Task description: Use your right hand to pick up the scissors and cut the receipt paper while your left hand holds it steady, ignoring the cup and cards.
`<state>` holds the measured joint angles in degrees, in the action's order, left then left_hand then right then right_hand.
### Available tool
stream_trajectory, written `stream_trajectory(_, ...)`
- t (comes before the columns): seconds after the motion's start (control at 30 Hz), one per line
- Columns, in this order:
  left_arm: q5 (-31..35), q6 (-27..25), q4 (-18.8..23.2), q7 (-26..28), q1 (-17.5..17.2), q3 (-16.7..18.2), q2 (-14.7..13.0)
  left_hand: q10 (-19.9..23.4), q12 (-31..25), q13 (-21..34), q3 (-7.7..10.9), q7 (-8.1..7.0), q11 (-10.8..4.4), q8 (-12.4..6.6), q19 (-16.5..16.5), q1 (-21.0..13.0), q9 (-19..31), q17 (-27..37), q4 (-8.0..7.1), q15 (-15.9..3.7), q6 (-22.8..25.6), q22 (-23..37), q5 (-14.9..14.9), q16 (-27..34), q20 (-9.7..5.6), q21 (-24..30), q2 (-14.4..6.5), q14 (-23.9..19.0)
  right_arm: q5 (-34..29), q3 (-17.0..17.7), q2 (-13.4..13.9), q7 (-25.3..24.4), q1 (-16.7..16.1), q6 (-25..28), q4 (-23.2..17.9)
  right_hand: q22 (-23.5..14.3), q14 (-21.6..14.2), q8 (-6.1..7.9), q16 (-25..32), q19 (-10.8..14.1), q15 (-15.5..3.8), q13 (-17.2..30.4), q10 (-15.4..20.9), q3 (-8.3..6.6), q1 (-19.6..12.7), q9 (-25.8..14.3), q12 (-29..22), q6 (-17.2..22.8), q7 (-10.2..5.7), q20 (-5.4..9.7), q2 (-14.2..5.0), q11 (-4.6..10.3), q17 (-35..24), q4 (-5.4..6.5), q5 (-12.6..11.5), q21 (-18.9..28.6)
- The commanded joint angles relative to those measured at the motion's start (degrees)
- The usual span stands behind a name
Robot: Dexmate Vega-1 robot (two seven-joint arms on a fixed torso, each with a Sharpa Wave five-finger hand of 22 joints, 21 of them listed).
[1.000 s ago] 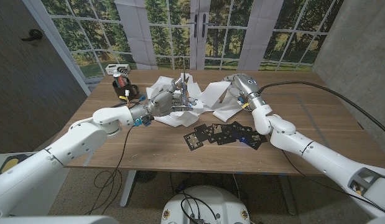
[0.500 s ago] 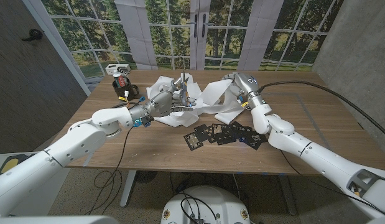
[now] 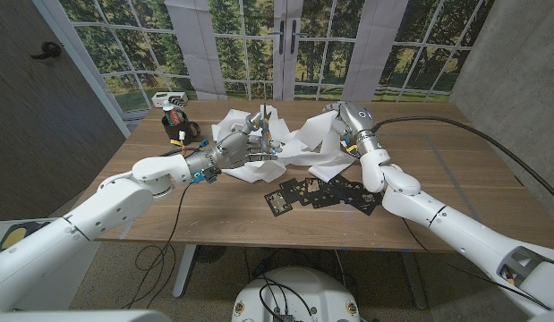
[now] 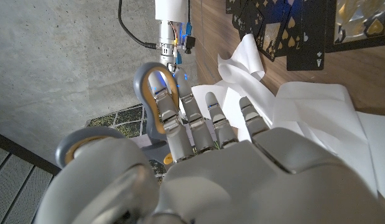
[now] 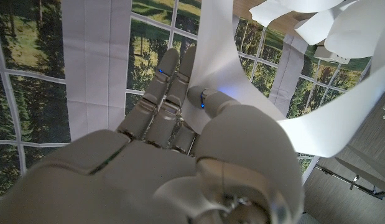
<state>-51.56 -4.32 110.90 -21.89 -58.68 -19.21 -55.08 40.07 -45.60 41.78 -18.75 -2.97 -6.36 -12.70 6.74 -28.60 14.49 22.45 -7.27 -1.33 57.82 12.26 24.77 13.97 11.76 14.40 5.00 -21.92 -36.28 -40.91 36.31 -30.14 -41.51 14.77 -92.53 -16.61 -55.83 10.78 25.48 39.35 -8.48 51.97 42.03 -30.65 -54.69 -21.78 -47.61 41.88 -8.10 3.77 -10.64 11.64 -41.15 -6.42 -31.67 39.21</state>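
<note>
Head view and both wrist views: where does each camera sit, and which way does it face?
Head view: on the robot's head, looking down at the wooden table; both arms, left robot hand and right robot hand at the receipt paper.
Left wrist view: along that hand's palm toward scissors handles, paper, playing cards.
Right wrist view: along that hand's palm toward windows, paper strip across its fingers.
Shared: all three show the paper.

Wooden table (image 3: 464, 170) bears crumpled receipt paper (image 3: 303, 148), black cards (image 3: 326, 192), a cup (image 3: 176, 121).
</note>
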Motion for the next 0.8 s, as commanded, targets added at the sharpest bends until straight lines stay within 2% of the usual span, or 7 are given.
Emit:
stream_trajectory(0.03, 0.0, 0.0, -0.2, -0.1, 0.0, -0.1, 0.1, 0.1, -0.6, 0.2, -0.13, 3.42, -0.44, -0.01, 0.2, -0.1, 0.1, 0.2, -0.49, 0.20, -3.0, 0.1, 0.2, -0.1, 0.47, -0.1, -0.4, -0.6, 7.1, 3.0, -0.2, 3.0, -1.1, -0.2, -2.0, -0.5, 0.5, -0.09, -0.6, -1.0, -4.76, 0.0, -0.9, 0.81, 0.0, -0.2, 0.5, -0.7, 0.02, 2.91, -0.77, -0.19, -0.8, 0.98, 2.7, 1.1)
stream_trajectory(0.23, -0.1, 0.1, -1.0, -1.0, 0.9, -0.4, 0.5, 0.1, -0.6, 0.1, -0.13, 3.49, -0.35, -0.04, 0.2, -0.1, 0.1, 0.2, -0.51, 0.22, -3.0, 0.1, 0.2, -0.2, 0.47, -0.1, -0.6, -0.6, 12.2, 4.8, -0.2, 5.5, -0.7, -1.5, -2.1, -0.8, 1.0, 0.10, -1.1, -1.7, -4.75, -0.4, -1.1, 0.68, 0.0, -0.3, 0.6, -0.7, 0.12, 2.76, -0.97, -0.43, -1.3, 1.47, 4.7, 2.1)
stream_trajectory(0.5, 1.1, 0.7, -2.9, -2.6, 3.2, -1.4, 1.5, 0.0, -0.7, 0.2, -0.13, 3.47, -0.40, -0.01, 0.2, -0.1, 0.1, 0.2, -0.52, 0.19, -3.0, 0.1, 0.2, -0.2, 0.47, -0.1, -0.6, -0.6, 14.6, 5.5, 0.1, 5.8, 0.6, -3.1, -0.5, -1.0, 1.5, 0.14, -1.7, -2.8, -4.67, -0.6, -1.4, 0.40, 0.0, -0.4, 0.6, -0.8, 0.24, 2.72, -1.05, -0.44, -1.5, 1.89, 6.1, 2.6)
stream_trajectory(0.6, 1.5, 0.6, -3.7, -3.5, 4.3, -2.0, 2.0, 0.0, -0.7, 0.1, -0.14, 3.49, -0.50, -0.01, 0.2, -0.1, 0.1, 0.2, -0.52, 0.21, -3.0, 0.1, 0.2, -0.2, 0.47, -0.1, -0.6, -0.6, 16.2, 5.9, 0.0, 6.0, 1.4, -5.0, 1.4, -1.1, 2.2, 0.09, -2.2, -4.1, -4.73, -0.6, -1.9, 0.16, -0.1, -0.4, 0.7, -1.2, -0.14, 2.71, -1.01, -0.42, -1.8, 2.09, 7.4, 2.9)
stream_trajectory(0.7, 1.8, 0.5, -4.4, -4.4, 5.3, -2.6, 2.5, 0.0, -0.7, 0.1, -0.15, 3.48, -0.54, 0.02, 0.2, -0.1, 0.1, 0.2, -0.51, 0.16, -3.1, 0.1, 0.2, -0.2, 0.47, -0.1, -0.6, -0.6, 18.7, 6.1, 0.2, 7.7, 2.9, -8.6, 4.3, -1.3, 3.7, 0.09, -3.4, -6.4, -4.76, -1.0, -2.8, -0.27, -0.1, -0.6, 1.1, -1.6, -1.01, 2.55, -0.95, -0.07, -2.0, 2.56, 9.7, 3.3)
stream_trajectory(0.77, 2.1, 0.4, -5.1, -5.3, 6.4, -3.2, 2.9, 0.0, -0.7, 0.1, -0.15, 3.38, -0.40, 0.00, 0.2, -0.1, 0.1, 0.2, -0.50, 0.16, -3.0, 0.1, 0.2, -0.2, 0.47, -0.1, -0.6, -0.6, 21.4, 6.4, 0.0, 9.7, 4.5, -12.6, 7.7, -1.4, 4.1, 0.13, -3.8, -7.5, -4.77, -1.4, -2.8, -0.49, -0.2, -0.6, 1.3, -1.7, -1.18, 2.45, -1.06, 0.02, -2.2, 2.80, 10.7, 3.5)
stream_trajectory(0.8, 2.1, 0.4, -5.1, -5.4, 6.4, -3.2, 2.9, 0.0, -0.7, 0.0, -0.15, 3.41, -0.39, 0.01, 0.2, -0.1, 0.1, 0.2, -0.50, 0.14, -3.0, 0.1, 0.2, -0.2, 0.47, -0.1, -0.6, -0.6, 21.5, 6.4, 0.1, 9.7, 4.6, -12.8, 7.8, -1.4, 4.5, 0.15, -4.1, -8.7, -4.82, -1.0, -3.2, -0.67, -0.3, -0.7, 1.1, -1.9, -1.38, 2.27, -1.02, 0.02, -2.5, 2.96, 11.7, 3.7)
